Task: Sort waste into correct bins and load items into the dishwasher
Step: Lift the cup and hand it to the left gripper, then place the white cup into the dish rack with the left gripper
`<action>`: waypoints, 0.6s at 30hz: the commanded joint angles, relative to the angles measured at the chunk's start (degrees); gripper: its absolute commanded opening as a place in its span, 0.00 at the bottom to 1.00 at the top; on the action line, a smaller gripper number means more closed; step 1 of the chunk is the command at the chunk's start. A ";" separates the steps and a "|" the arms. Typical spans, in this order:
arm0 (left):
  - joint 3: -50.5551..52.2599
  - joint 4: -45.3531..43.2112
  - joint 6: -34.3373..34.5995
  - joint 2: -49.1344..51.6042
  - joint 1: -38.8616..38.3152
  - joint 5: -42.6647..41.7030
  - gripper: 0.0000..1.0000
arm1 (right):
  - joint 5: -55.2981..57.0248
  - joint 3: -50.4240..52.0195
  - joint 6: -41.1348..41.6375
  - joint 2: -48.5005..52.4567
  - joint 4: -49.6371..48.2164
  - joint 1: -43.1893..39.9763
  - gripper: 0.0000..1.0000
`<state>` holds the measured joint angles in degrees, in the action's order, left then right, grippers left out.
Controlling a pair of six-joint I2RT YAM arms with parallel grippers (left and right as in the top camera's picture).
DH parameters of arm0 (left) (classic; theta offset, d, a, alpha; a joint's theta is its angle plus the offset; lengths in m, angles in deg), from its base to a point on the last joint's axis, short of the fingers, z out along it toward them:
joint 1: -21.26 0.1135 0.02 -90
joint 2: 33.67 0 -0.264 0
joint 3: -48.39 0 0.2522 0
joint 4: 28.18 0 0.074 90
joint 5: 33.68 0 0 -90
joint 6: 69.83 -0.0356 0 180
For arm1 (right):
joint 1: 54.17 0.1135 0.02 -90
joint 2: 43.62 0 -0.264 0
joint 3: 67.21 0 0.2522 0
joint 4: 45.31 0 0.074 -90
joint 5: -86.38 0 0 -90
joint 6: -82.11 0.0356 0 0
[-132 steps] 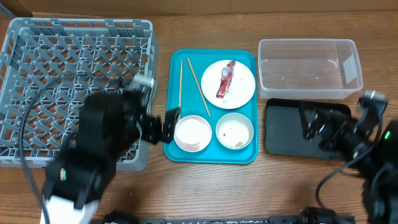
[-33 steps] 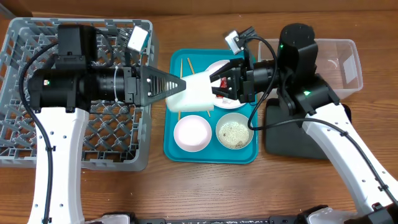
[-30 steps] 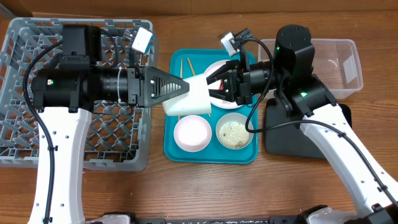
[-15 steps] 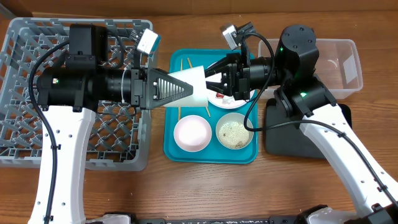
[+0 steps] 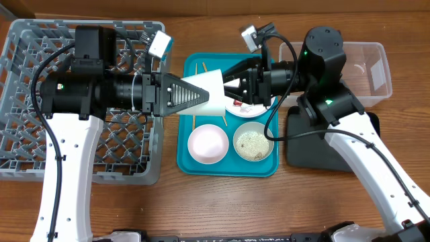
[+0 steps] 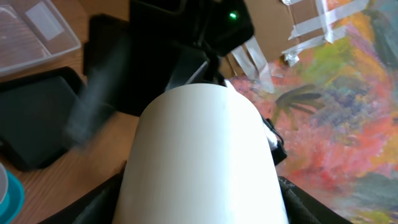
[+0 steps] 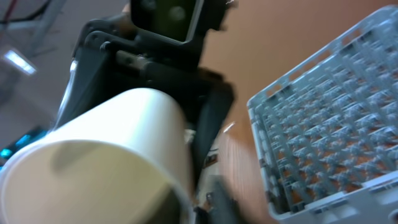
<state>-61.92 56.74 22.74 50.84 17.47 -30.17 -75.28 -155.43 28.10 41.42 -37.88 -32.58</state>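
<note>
A white cup [image 5: 209, 91] lies on its side in the air above the teal tray [image 5: 185, 158]. My left gripper [image 5: 201, 95] is shut on its body; the left wrist view shows the cup [image 6: 199, 155] filling the space between the dark fingers [image 6: 93, 208]. My right gripper [image 5: 230, 87] stands at the cup's mouth, jaws parted, one blurred finger [image 7: 214, 205] just off the rim of the cup [image 7: 106, 149]. On the tray sit a white bowl [image 5: 207, 144], a grey bowl of rice grains [image 5: 252, 144] and chopsticks [image 5: 195, 121]. The plate [image 5: 246, 109] is mostly hidden under the right gripper.
The grey dish rack [image 5: 40, 47] fills the left of the table and shows in the right wrist view [image 7: 323, 124]. At the right stand the clear tub [image 5: 366, 67] and, in front of it, the black tray [image 5: 316, 144], partly under the right arm.
The cup has moved up and to the right between the two grippers. The left gripper now clasps its body, and the right gripper's jaws have come apart at the rim.
</note>
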 commanded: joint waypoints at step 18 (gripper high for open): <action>-1.14 4.92 6.34 -4.68 8.09 36.00 0.56 | 14.32 -0.09 2.97 -0.15 30.53 -12.00 1.00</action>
<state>-61.92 60.50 25.58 49.16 23.26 -9.10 -69.49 -155.45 30.89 41.42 -11.58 -44.34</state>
